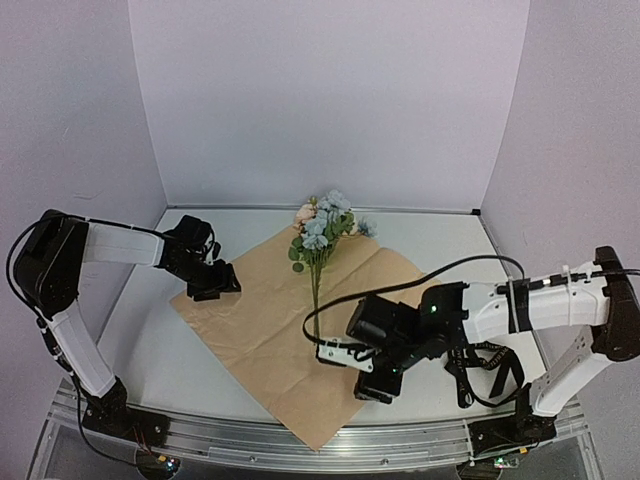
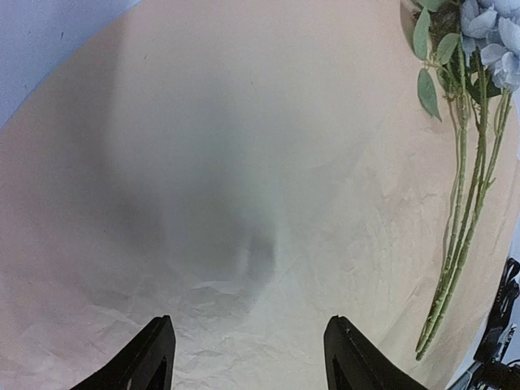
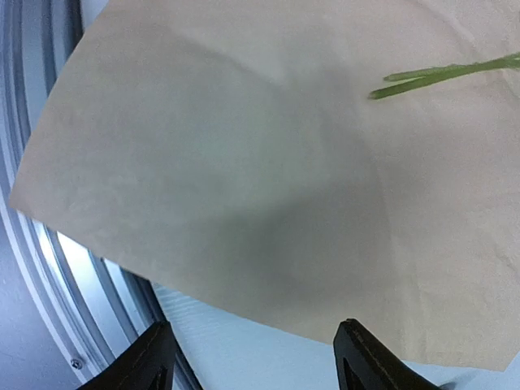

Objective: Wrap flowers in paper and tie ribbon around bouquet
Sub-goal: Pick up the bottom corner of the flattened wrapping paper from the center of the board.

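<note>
At the wrapping step, by the look of it: paper (image 1: 250, 320) spread flat, tan face up, not yet folded. Flowers (image 1: 322, 225) lying on the paper, blooms over its far corner, stem ends near its middle. Left gripper (image 1: 213, 284) over the paper's left corner, jaws apart, empty. Right gripper (image 1: 377, 386) above the paper's near-right edge, close to the stem ends, likewise released, gripping nothing. Next, probably: pinch an edge of the paper and fold it over the stems without dragging them.

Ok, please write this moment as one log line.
paper: spread, brown side up | flowers: on paper, unwrapped | left gripper: open, above paper | right gripper: open, above paper
</note>
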Action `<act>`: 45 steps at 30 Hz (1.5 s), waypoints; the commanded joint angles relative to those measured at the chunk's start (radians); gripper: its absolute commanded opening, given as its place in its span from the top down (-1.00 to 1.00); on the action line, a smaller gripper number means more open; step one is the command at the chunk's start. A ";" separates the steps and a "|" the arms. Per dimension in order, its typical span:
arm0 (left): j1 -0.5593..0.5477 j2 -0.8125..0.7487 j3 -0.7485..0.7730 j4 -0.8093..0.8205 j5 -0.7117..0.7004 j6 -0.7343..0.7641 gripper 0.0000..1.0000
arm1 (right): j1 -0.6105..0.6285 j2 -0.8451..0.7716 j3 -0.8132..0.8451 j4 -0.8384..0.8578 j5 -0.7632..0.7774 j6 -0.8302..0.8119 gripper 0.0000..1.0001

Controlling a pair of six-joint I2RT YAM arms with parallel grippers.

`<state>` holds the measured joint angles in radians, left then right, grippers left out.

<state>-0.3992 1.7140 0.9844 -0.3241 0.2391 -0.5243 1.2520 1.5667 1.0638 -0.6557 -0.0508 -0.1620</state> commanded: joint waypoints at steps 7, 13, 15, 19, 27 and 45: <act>-0.003 -0.109 0.045 -0.046 -0.020 0.003 -0.32 | 0.267 -0.060 -0.114 0.241 0.228 -0.165 -0.40; -0.003 -0.165 0.030 -0.067 -0.048 0.013 -0.32 | 0.396 0.050 -0.068 0.338 0.343 -0.201 -0.37; -0.003 -0.187 0.016 -0.067 -0.052 0.014 -0.33 | 0.430 0.083 -0.047 0.342 0.359 -0.191 -0.36; -0.003 -0.220 -0.010 -0.066 -0.055 0.018 -0.33 | 0.479 0.136 -0.013 0.344 0.392 -0.169 -0.35; -0.003 -0.273 -0.067 -0.056 -0.063 0.022 -0.33 | 0.504 0.258 0.053 0.391 0.480 -0.159 -0.29; -0.003 -0.281 -0.079 -0.045 -0.058 0.030 -0.33 | 0.506 0.284 0.047 0.375 0.569 -0.149 0.57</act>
<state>-0.4000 1.4586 0.9070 -0.3851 0.1871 -0.5129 1.7527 1.8469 1.0866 -0.2684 0.4756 -0.3171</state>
